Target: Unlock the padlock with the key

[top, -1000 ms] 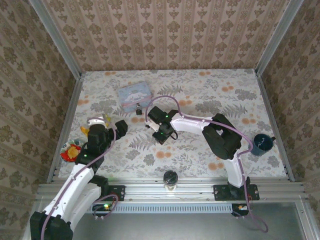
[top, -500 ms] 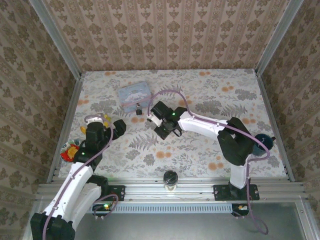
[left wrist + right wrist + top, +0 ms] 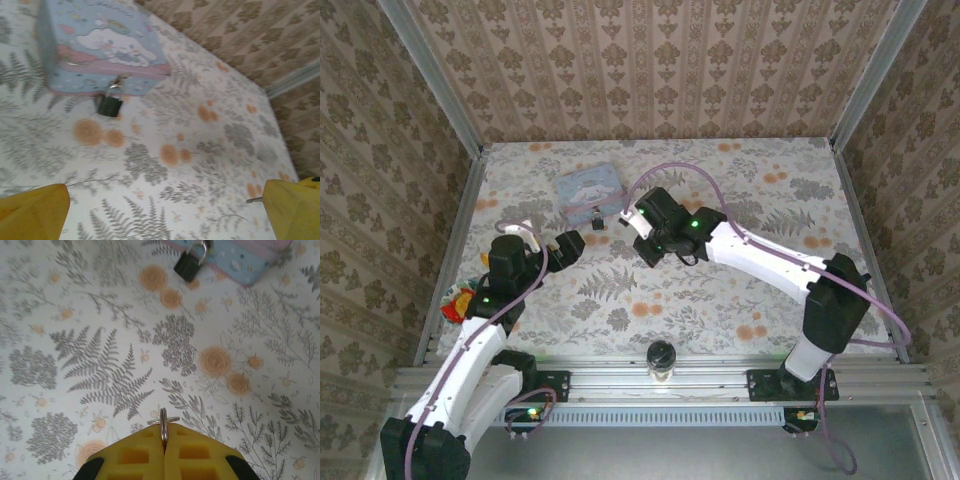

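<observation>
Right tool (image 3: 164,440) clamped on the key (image 3: 163,422), over the flowery worktop (image 3: 75,365).
Its 2 yellow pads press together with the metal key poking out between them. The padlock (image 3: 188,264) lies well ahead, against a pale blue tin (image 3: 100,45). The left tool (image 3: 165,212) gapes wide, empty.

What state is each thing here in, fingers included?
Pale blue cartoon-printed tin: lid shut.
Tiny dark brassy padlock: shackle closed, hooked on the tin's clasp.
Small metal key: gripped, its ring sticking out.
Right arm's yellow fingers: shut on the key.
Left arm's yellow fingers: open, empty.
Small glass bottle with black cap: upright, capped.
</observation>
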You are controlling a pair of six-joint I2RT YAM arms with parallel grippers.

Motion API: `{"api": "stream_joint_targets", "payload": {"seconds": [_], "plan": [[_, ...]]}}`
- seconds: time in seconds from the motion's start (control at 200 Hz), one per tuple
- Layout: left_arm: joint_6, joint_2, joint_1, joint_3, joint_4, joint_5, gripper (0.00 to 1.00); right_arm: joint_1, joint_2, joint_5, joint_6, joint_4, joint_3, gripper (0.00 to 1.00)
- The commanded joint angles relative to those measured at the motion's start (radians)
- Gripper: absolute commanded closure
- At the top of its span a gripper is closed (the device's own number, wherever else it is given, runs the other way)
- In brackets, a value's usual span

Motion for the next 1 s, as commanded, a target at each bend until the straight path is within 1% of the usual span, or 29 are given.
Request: {"api": "stream_joint_targets", "payload": {"seconds": [0.0, 0.135, 0.235, 0.29, 0.385, 0.475, 0.55, 0.615, 0.635, 0.675, 0.73, 0.75, 0.8, 0.87, 0.9, 0.995], "plan": [[-0.039, -0.006, 0.004, -0.015, 0.124, 0.132, 0.00, 0.006, -0.055, -0.075, -0.018, -0.011, 0.034, 1.00], [-0.046, 0.006, -0.001, -0.024, 0.241, 0.229, 0.02, 0.006, -0.077, -0.128, -0.006, -0.029, 0.088, 1.00], [-0.006, 0.010, -0.020, -0.024, 0.266, 0.250, 0.02, 0.005, -0.082, -0.146, 0.024, -0.048, 0.134, 1.00], [0.021, 0.008, -0.037, -0.029, 0.289, 0.264, 0.03, 0.005, -0.087, -0.149, 0.047, -0.051, 0.153, 1.00], [0.088, 0.002, -0.069, -0.055, 0.367, 0.288, 0.08, 0.005, -0.090, -0.154, 0.086, -0.063, 0.182, 1.00], [0.174, -0.009, -0.102, -0.094, 0.438, 0.286, 0.14, 0.004, -0.090, -0.162, 0.120, -0.085, 0.205, 1.00], [0.284, -0.022, -0.143, -0.125, 0.483, 0.258, 0.19, 0.005, -0.096, -0.177, 0.143, -0.094, 0.218, 1.00], [0.396, -0.031, -0.184, -0.150, 0.514, 0.210, 0.27, 0.004, -0.104, -0.190, 0.166, -0.094, 0.220, 1.00], [0.434, -0.034, -0.220, -0.159, 0.527, 0.191, 0.28, 0.004, -0.107, -0.198, 0.172, -0.093, 0.219, 1.00], [0.508, -0.039, -0.257, -0.176, 0.553, 0.153, 0.28, 0.004, -0.112, -0.207, 0.185, -0.093, 0.219, 1.00], [0.607, -0.037, -0.311, -0.198, 0.597, 0.094, 0.31, 0.003, -0.120, -0.223, 0.199, -0.089, 0.218, 1.00], [0.641, -0.035, -0.331, -0.206, 0.614, 0.072, 0.34, 0.003, -0.122, -0.229, 0.202, -0.087, 0.217, 1.00], [0.712, -0.027, -0.378, -0.225, 0.663, 0.009, 0.37, 0.004, -0.130, -0.239, 0.210, -0.080, 0.212, 1.00], [0.771, -0.008, -0.425, -0.239, 0.728, -0.068, 0.39, 0.004, -0.137, -0.244, 0.218, -0.074, 0.204, 1.00], [0.789, 0.003, -0.437, -0.243, 0.759, -0.083, 0.43, 0.004, -0.139, -0.246, 0.220, -0.070, 0.198, 1.00], [0.824, 0.043, -0.458, -0.249, 0.846, -0.107, 0.49, 0.004, -0.145, -0.258, 0.227, -0.054, 0.183, 1.00]]}}
